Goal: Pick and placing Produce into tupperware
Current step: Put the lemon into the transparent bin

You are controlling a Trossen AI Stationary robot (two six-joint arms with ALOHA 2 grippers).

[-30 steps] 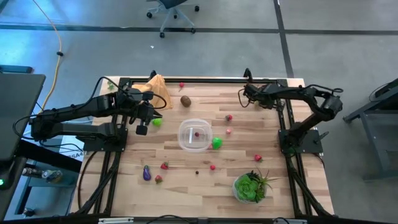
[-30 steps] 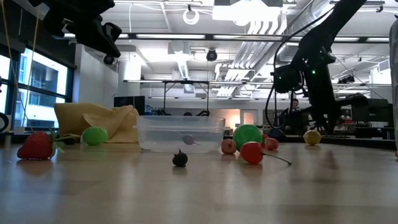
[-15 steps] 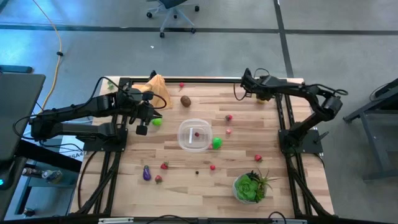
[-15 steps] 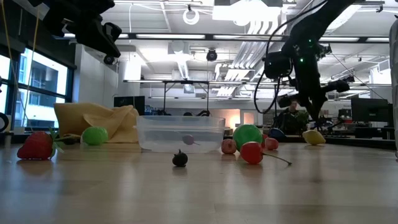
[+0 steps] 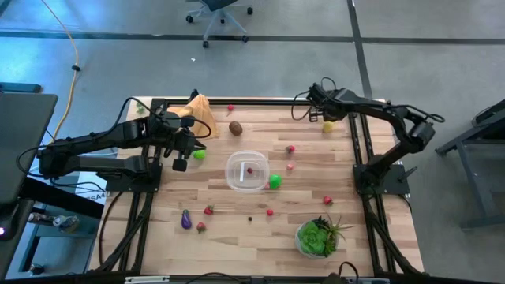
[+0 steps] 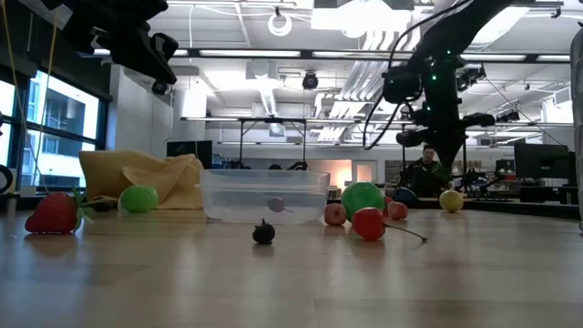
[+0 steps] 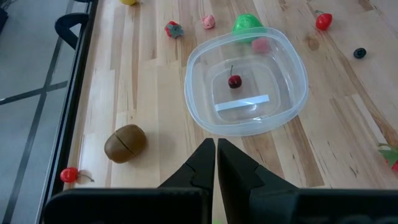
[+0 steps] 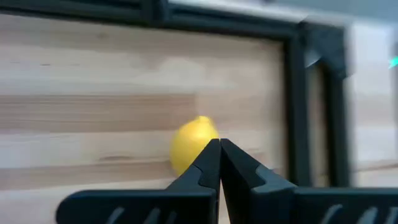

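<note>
The tupperware (image 5: 247, 170) (image 7: 247, 84) stands mid-table with one red cherry (image 7: 234, 81) resting on its floor. Produce lies scattered on the wood: a yellow lemon (image 5: 327, 126) (image 8: 191, 142) at the far right, a kiwi (image 7: 125, 142), green limes (image 5: 274, 181) (image 5: 199, 155), an eggplant (image 5: 186, 220) and red berries. My right gripper (image 5: 319, 113) (image 6: 445, 162) is shut and hangs above the lemon, clear of it. My left gripper (image 5: 180, 164) (image 7: 216, 142) is shut and hovers left of the tupperware, holding nothing.
A leafy green plant (image 5: 319, 235) stands at the near right. An orange-tan cloth (image 5: 199, 114) lies at the far left. A black frame rail (image 8: 186, 9) runs along the far edge just behind the lemon. A person sits in the room beyond the table.
My right gripper has risen off the table and drawn toward the far edge, rolling about its own axis and staying shut. The lemon, hidden under it a second ago in the high view, now lies uncovered on the wood.
</note>
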